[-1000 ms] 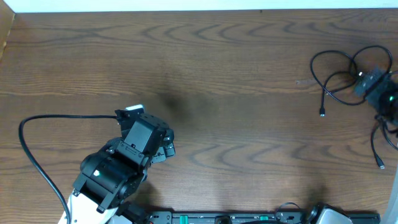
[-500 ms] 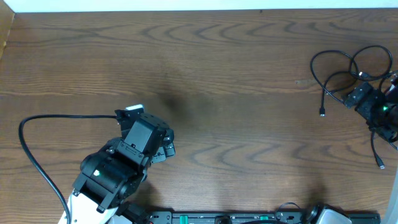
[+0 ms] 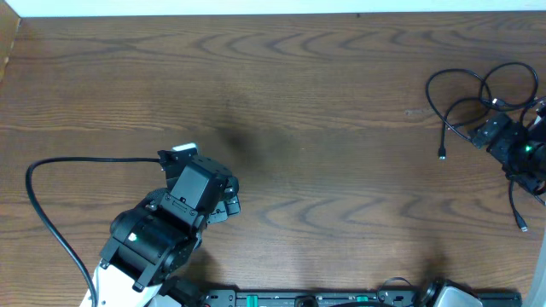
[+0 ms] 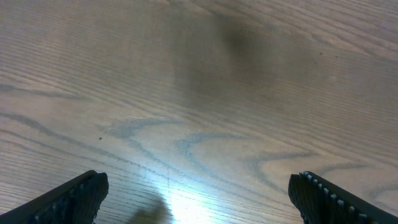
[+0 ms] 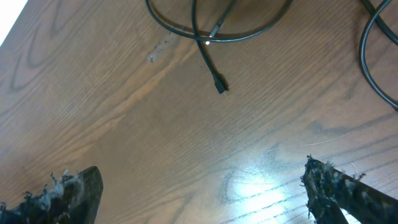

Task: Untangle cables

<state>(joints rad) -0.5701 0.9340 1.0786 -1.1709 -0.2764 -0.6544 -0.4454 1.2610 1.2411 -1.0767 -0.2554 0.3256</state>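
The left gripper [image 4: 199, 196], at lower left of the overhead view, is released, its jaws spread wide over the brown wooden table [image 3: 324, 102]. The thin black looped cables [image 5: 208, 62] lie at upper right. At the right edge, the right gripper [image 5: 202, 193] is likewise released, grasping nothing, with the cables near.

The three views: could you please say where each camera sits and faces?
Overhead: above, facing straight down on the brown wooden table; left arm, right arm show.
Left wrist: on the left arm, facing down at bare wood; open left jaws show.
Right wrist: on the right arm, facing down at thin black cables; open right jaws show.
Overhead and right wrist share the cables.
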